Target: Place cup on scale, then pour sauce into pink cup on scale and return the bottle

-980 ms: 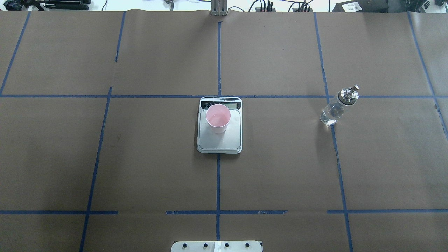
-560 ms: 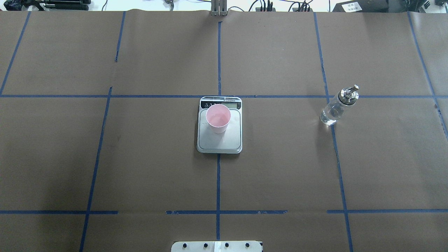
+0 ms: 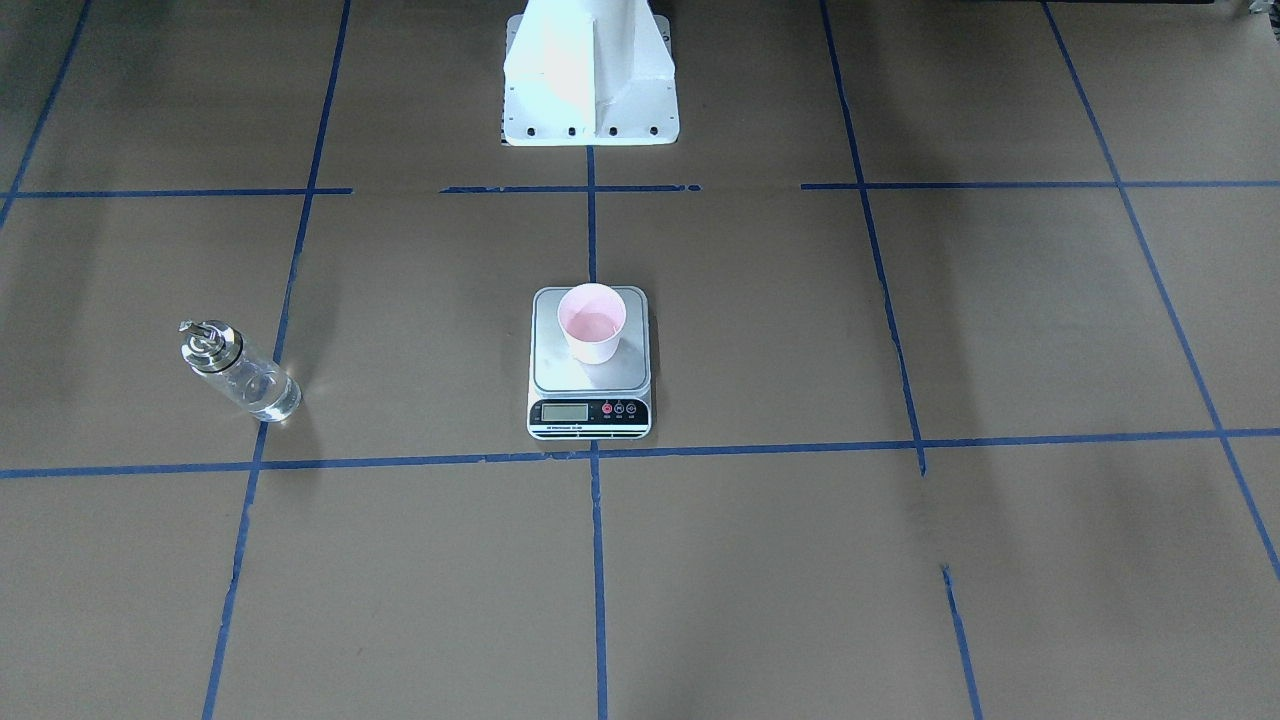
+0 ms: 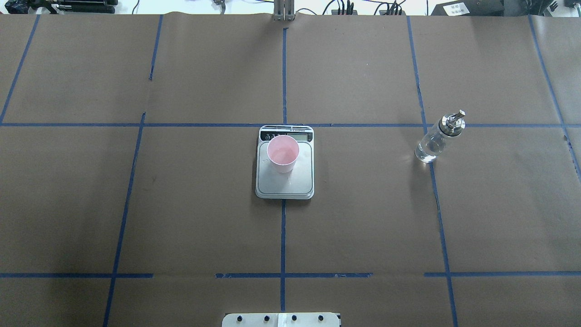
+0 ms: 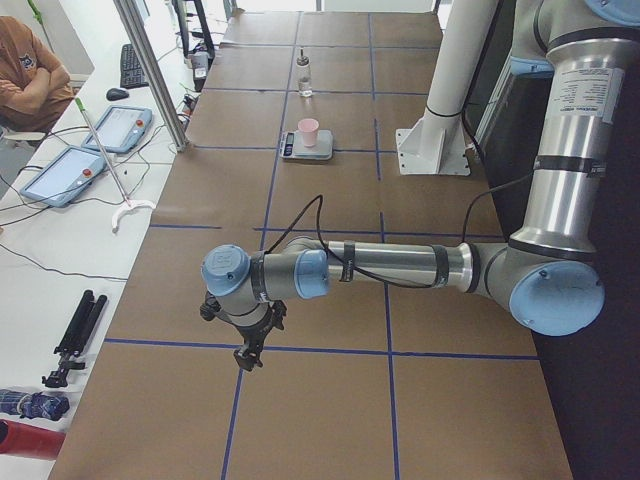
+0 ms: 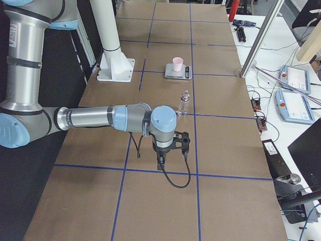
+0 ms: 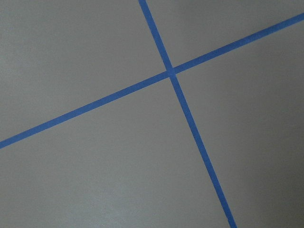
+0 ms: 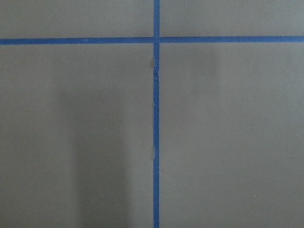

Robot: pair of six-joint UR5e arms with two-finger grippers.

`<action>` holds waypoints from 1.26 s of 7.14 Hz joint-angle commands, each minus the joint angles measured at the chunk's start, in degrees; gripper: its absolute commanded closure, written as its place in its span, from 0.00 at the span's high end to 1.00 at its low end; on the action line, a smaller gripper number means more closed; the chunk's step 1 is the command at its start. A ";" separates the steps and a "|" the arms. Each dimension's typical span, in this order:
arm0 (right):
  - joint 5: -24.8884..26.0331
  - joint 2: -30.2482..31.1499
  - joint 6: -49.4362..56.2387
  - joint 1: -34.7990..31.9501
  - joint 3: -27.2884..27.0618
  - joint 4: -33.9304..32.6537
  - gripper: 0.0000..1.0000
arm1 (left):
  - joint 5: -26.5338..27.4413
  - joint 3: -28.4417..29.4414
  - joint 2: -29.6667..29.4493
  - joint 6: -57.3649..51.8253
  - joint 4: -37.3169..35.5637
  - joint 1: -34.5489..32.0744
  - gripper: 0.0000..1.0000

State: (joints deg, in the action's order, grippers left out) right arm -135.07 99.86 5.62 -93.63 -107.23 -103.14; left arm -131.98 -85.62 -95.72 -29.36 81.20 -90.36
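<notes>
Brown paper covers the table (image 4: 181, 204), gridded with blue tape (image 4: 283, 236).

Left end of the surface: the left gripper (image 5: 247, 354) is held well above the paper, pointing down, with nothing under it. It appears only in the side view, with its fingers apart. The left wrist view records only paper and a tape crossing.

Middle of the surface: the scale (image 4: 284, 184) lies flat with its display strip toward the far edge. The cup (image 4: 283, 153) stands upright on the steel plate, toward the display end. Liquid in the cup cannot be resolved.

Toward the right edge: the bottle (image 4: 436, 141) stands upright, well apart from the scale, with clear sauce (image 4: 426, 153) in its lower part.

Right end: the right gripper (image 6: 162, 161) is held well above the paper and apart from the bottle; its fingers are apart.

Handling, judged: the bottle is smooth, rigid glass, likely slippery and breakable. It is best taken around the cylindrical body below the metal collar. The cup is judged light and easily tipped or crushed.
</notes>
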 commanded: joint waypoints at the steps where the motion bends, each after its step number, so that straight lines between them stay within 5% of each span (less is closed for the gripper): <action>1: -0.20 -0.20 -0.08 -0.06 1.14 -1.36 1.00 | 0.15 0.19 0.09 0.00 0.01 0.10 1.00; 3: -0.11 -1.16 -0.43 0.12 2.97 2.21 1.00 | 0.24 0.02 -0.26 0.35 0.01 0.10 1.00; 6: -0.19 -1.25 -11.65 0.64 8.34 17.24 1.00 | 0.15 -0.07 -0.70 0.97 0.10 0.10 1.00; 9: -0.11 -1.86 -11.68 0.91 8.79 17.98 1.00 | 0.06 -0.07 -1.31 6.21 0.10 0.01 1.00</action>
State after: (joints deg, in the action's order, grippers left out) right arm -135.21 98.37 -5.87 -92.79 -98.65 -85.54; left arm -131.85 -85.69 -96.71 -26.17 81.29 -90.31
